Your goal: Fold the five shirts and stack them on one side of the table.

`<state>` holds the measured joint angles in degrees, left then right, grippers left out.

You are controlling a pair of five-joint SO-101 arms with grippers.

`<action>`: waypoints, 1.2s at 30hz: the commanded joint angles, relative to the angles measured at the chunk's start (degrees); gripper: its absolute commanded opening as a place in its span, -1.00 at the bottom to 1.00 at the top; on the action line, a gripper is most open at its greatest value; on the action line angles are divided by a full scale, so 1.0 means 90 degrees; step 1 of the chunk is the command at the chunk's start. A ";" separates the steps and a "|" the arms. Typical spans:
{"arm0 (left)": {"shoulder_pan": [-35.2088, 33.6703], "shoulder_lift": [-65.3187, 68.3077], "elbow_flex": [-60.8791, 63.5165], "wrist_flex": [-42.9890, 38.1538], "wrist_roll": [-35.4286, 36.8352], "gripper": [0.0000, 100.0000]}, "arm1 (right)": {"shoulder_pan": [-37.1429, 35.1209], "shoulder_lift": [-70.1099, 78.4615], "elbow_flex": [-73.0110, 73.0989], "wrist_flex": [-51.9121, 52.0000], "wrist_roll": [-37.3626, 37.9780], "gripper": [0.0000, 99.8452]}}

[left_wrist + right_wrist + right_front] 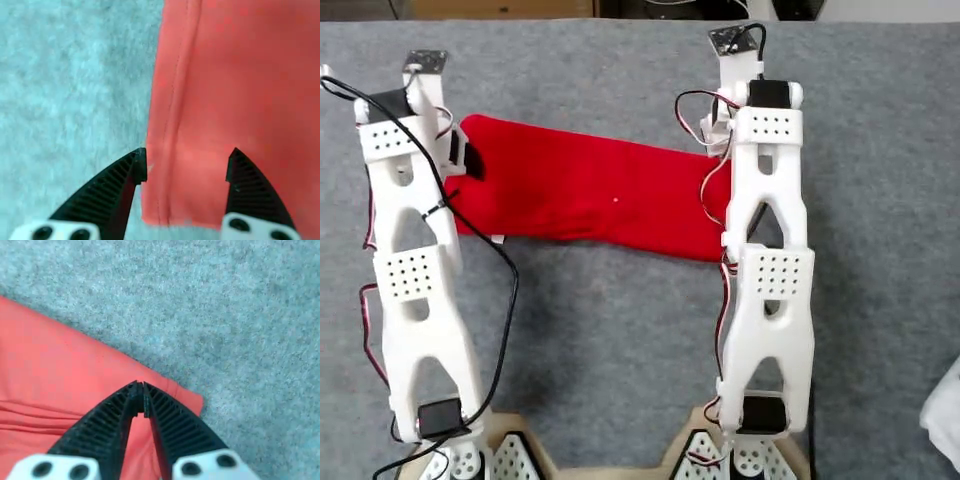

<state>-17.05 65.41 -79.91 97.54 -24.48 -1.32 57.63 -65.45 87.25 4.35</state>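
A red shirt [590, 190], folded into a long band, lies across the far half of the grey table [620, 330], between the two arms. In the left wrist view my left gripper [187, 162] is open just above the shirt's [240, 90] hemmed end, one finger over the table and the other over the cloth. The left arm [415, 270] stands at the band's left end. My right gripper [140, 387] is shut, its tips over a corner of the red shirt [60, 370] with no cloth seen between them. The right arm [770, 260] covers the band's right end.
A bit of white cloth [945, 415] shows at the right edge of the table, near the front. Black and red cables [505, 300] hang along both arms. Bare grey table lies in front of the shirt between the arms.
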 commanded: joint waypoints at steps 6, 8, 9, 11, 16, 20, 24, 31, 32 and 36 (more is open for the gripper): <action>-0.0410 0.0405 -0.0274 -0.1055 -0.0176 -0.46 | 0.0063 -0.0034 -0.0190 -0.0107 0.0000 -0.99; -0.0400 0.0444 -0.0264 -0.1026 -0.0186 -0.46 | 0.0063 -0.0034 -0.0181 -0.0107 0.0000 -0.99; -0.0381 0.0444 -0.0264 -0.0977 -0.0186 -0.46 | 0.0063 -0.0034 -0.0181 -0.0107 0.0000 -0.99; -0.0322 0.0454 -0.0264 -0.0860 -0.0186 -0.46 | 0.0063 -0.0034 -0.0181 -0.0107 0.0000 -0.99; 0.0059 0.0484 -0.0147 -0.0166 -0.0176 -0.46 | 0.0073 -0.0034 -0.0190 -0.0107 0.0000 -0.99; 0.0283 0.0601 0.0107 -0.0117 -0.0244 -0.46 | 0.0083 -0.0034 -0.0200 -0.0107 0.0000 -0.99; 0.0283 0.0640 0.0059 -0.0098 -0.0694 -0.48 | 0.0181 -0.0034 -0.0200 -0.0117 0.0000 -0.99; 0.0274 0.0640 0.0010 -0.0098 -0.0703 -0.80 | 0.0210 -0.0034 -0.0210 -0.0117 0.0000 -0.99; 0.0264 0.0640 -0.0010 -0.0107 -0.0694 -0.87 | 0.0210 -0.0034 -0.0210 -0.0117 0.0000 -0.99; 0.0195 0.0581 -0.0029 -0.0430 -0.0654 -0.95 | 0.0210 -0.0034 -0.0210 -0.0117 0.0000 -0.99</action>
<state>-14.59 71.21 -79.30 95.87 -30.46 -0.18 57.63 -65.45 87.25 4.35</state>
